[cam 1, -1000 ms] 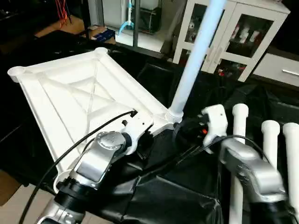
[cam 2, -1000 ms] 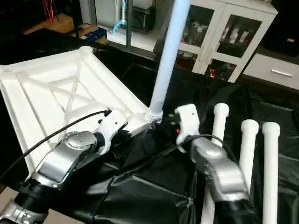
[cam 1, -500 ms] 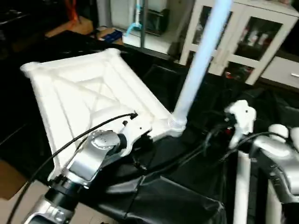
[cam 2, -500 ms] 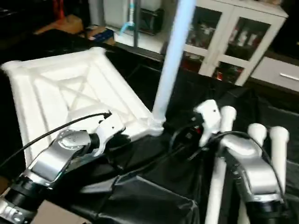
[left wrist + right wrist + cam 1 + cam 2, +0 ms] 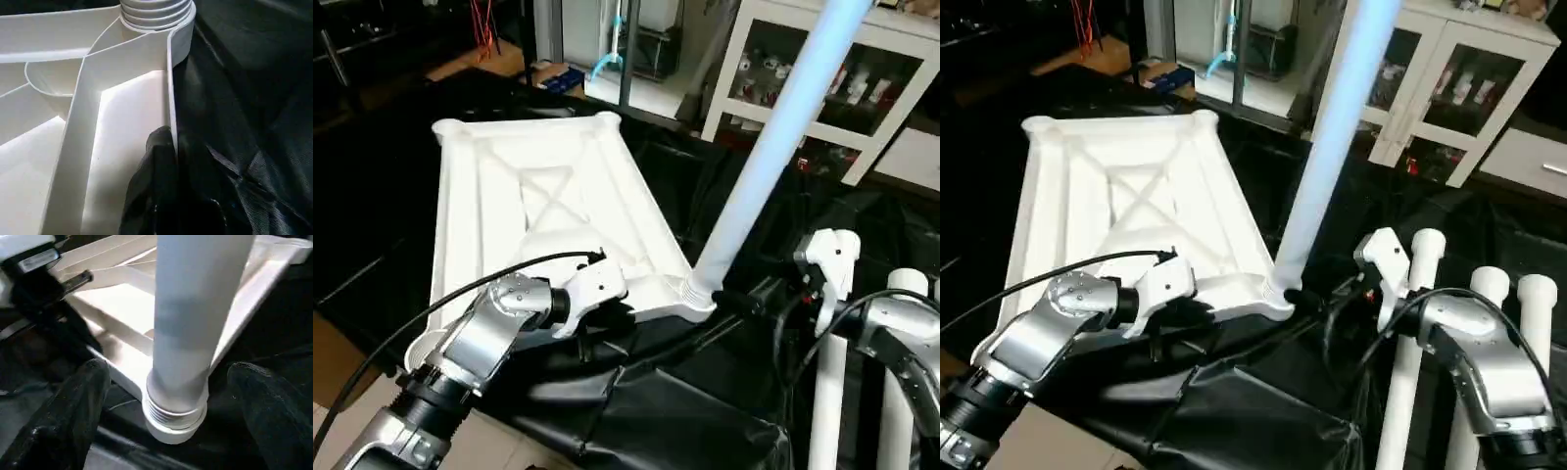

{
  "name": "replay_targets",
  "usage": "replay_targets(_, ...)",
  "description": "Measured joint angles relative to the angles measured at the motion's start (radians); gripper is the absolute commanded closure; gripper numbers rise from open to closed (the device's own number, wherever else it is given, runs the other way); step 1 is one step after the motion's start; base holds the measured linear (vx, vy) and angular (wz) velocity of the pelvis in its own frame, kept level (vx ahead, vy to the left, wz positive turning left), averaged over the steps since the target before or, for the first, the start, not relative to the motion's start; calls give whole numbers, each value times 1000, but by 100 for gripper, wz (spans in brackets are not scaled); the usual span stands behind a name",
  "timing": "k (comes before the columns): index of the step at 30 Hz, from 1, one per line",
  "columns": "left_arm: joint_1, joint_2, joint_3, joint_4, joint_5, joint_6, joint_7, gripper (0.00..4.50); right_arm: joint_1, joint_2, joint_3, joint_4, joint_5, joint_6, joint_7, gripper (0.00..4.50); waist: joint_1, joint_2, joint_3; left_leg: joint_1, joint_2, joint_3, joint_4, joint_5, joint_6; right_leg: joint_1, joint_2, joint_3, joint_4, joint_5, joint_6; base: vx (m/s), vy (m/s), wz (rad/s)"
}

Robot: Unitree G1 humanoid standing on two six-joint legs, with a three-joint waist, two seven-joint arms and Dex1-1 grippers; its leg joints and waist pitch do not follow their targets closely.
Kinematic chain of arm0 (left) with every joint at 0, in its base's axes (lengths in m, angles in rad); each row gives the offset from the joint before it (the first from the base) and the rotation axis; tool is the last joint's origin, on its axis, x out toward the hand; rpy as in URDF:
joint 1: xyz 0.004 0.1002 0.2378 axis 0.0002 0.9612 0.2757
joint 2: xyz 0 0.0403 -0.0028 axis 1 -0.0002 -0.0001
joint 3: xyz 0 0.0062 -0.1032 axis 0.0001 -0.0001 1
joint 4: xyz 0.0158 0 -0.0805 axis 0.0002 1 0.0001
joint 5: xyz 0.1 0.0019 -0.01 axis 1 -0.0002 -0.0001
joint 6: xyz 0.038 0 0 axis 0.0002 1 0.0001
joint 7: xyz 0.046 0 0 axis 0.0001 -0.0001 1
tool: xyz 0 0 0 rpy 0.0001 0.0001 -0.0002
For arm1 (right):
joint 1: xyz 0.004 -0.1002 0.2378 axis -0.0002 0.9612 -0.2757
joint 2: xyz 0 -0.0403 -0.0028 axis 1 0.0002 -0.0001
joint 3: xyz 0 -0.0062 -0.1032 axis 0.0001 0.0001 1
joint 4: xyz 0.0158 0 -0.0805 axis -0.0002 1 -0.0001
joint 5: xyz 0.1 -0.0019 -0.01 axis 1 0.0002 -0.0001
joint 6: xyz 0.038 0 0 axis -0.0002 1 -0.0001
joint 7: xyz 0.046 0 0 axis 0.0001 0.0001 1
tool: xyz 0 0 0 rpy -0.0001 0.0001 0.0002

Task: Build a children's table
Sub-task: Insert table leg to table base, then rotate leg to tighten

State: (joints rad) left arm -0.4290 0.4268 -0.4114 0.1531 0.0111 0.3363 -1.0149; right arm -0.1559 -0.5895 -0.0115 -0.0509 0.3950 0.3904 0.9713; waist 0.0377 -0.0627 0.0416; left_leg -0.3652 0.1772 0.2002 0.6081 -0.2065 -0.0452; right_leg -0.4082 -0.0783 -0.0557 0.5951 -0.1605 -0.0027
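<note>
2 head eyes look down over the tabletop (image 5: 538,206); both wrist cameras sit close, sharing its leg (image 5: 195,323) corner.

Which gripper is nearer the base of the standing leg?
Right. The right gripper has its open fingers on either side of the leg just above its socket; the left gripper is shut on the tabletop rim farther along.

White glass-door cabinet (image 5: 822,93) behind black-draped worktop (image 5: 685,421).

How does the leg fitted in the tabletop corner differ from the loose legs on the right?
The fitted leg stands upright, seated in a corner socket of the tabletop; the loose legs lie side by side on the black cloth. The open right tool flanks the fitted leg; nothing holds the loose ones. All are white tubes.
</note>
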Motion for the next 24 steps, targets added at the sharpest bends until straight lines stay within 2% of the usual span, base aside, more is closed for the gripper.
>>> replay_targets(5,-1,5,-1,4,-9,-11,-30,450,-9,-13,4,49,-12,-32,42,27,-1,2,0,0,0,0,0,0,0,1,0,0,0,0,-1,0,0,0)
replay_targets(11,-1,7,-5,5,-13,-21,-62,450,-73,-22,23,125,-52,-89,56,27,-1,3,0,-1,0,0,0,0,0,0,0,0,0,1,-2,0,0,0)
replay_targets(23,-1,6,-5,6,-13,-27,-72,450,-122,-20,61,177,-44,-93,140,27,0,3,0,-1,0,0,1,0,0,1,0,0,1,1,-3,0,0,0)
replay_targets(24,-1,6,-4,6,-13,-27,-73,450,-123,-20,61,185,-44,-96,146,43,0,3,0,-1,0,0,1,0,0,0,0,0,1,1,-3,0,0,0)
